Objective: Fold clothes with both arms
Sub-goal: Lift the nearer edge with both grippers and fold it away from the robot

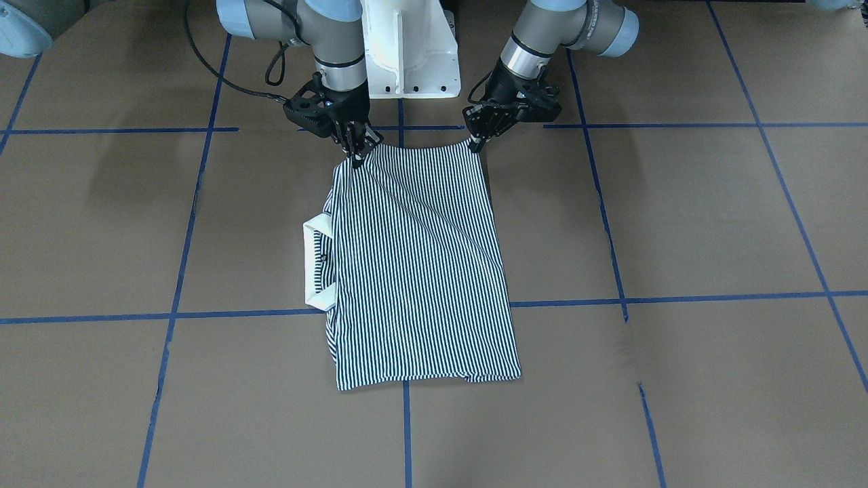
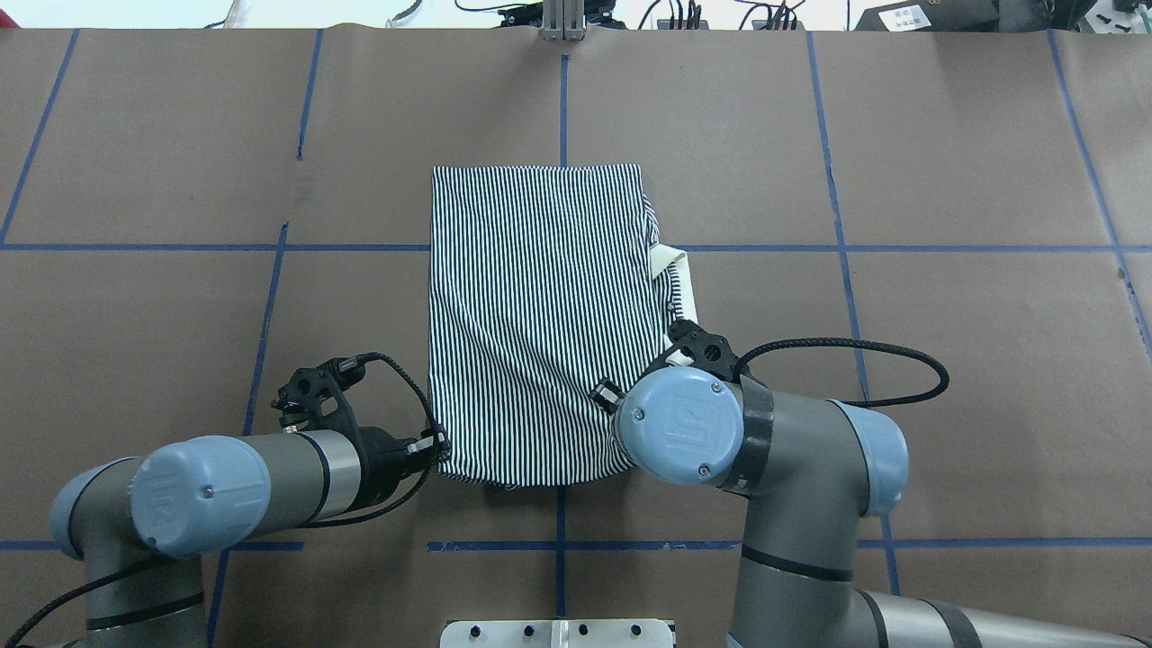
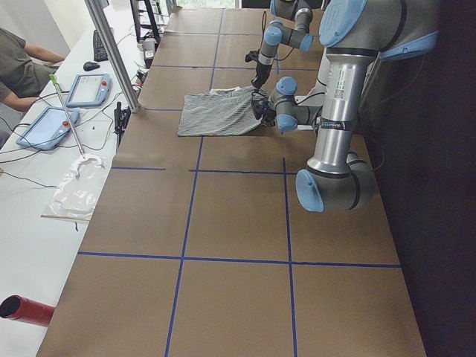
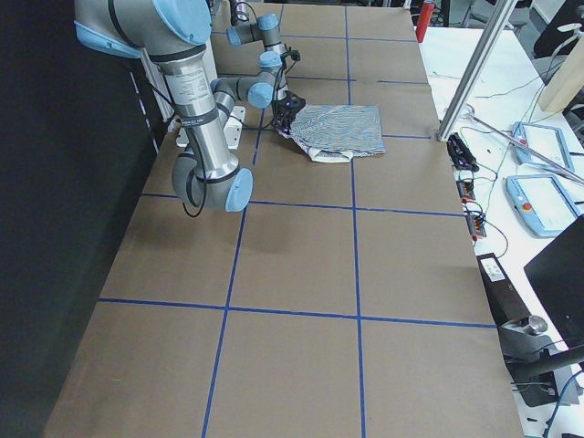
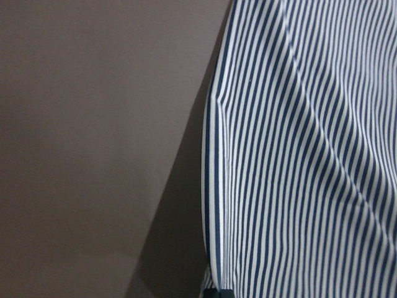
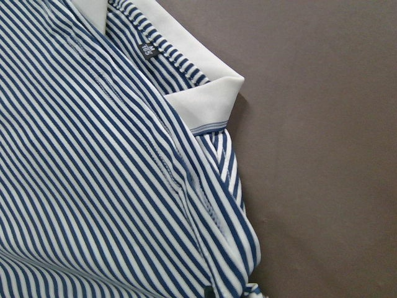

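Note:
The striped polo shirt (image 1: 420, 271) lies folded into a tall rectangle on the brown table, its cream collar (image 1: 315, 261) sticking out on the robot's right side. My left gripper (image 1: 477, 144) is shut on the shirt's near corner, also visible in the overhead view as the left gripper (image 2: 439, 447). My right gripper (image 1: 356, 157) pinches the other near corner; in the overhead view its own wrist hides it. That edge of the shirt (image 2: 540, 315) looks slightly raised. The right wrist view shows the collar (image 6: 205, 99) and striped cloth (image 6: 93, 186) close up.
The white pedestal base (image 1: 410, 47) stands just behind the grippers. Blue tape lines (image 1: 407, 434) grid the brown table. A side bench with tablets (image 3: 52, 123), a plastic bag (image 3: 74, 190) and a seated person (image 3: 18, 63) runs along the far edge.

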Robot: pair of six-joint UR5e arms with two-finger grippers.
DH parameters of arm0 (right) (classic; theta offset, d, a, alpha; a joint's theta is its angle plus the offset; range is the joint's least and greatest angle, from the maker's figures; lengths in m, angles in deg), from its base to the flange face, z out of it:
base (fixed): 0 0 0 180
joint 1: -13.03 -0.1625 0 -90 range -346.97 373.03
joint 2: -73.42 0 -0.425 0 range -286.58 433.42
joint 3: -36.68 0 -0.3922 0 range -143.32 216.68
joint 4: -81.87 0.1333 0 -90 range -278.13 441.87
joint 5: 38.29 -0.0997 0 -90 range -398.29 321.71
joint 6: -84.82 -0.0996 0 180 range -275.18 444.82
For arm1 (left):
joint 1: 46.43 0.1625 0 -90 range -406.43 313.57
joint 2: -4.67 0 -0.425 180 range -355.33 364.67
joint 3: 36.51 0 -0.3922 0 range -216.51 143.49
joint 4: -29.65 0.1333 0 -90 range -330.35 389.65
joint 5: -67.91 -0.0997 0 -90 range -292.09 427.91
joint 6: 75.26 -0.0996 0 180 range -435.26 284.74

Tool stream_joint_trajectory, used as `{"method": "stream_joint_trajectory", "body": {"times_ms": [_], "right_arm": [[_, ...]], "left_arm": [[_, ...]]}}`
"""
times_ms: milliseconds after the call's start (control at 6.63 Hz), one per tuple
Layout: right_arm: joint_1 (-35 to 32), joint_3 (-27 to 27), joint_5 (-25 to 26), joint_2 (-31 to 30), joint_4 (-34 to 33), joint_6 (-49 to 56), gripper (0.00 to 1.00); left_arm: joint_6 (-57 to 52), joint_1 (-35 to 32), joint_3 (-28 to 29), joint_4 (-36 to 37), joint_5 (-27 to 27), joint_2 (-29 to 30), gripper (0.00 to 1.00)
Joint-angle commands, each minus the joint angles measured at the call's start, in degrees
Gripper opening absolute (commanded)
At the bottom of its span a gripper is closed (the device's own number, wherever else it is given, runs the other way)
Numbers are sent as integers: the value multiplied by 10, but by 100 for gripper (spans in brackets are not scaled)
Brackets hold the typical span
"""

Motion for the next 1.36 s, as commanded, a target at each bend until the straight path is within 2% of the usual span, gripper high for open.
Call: {"method": "stream_joint_trajectory", "body": {"times_ms": [0, 151, 302, 603, 754, 905, 1206], "right_arm": [[26, 77, 45, -12, -67, -46, 0], [-1, 66, 57, -10, -59, -40, 0], [-55, 39, 52, 19, -23, -33, 0], [-123, -85, 6, 113, -15, -34, 0], [-146, -162, -19, 141, 39, -36, 0], [-164, -214, -42, 148, 93, -34, 0], [-205, -342, -83, 200, 136, 17, 0]], "left_arm": [[5, -11, -72, 42, 38, 1, 0], [4, -56, -68, 43, 57, 13, 0], [-2, -111, -54, 45, 94, 39, 0], [-30, -178, 33, 46, 115, 100, 0], [-41, -204, 59, 39, 114, 106, 0], [-57, -214, 107, 36, 113, 135, 0], [-78, -223, 233, 11, 108, 192, 0]]}}
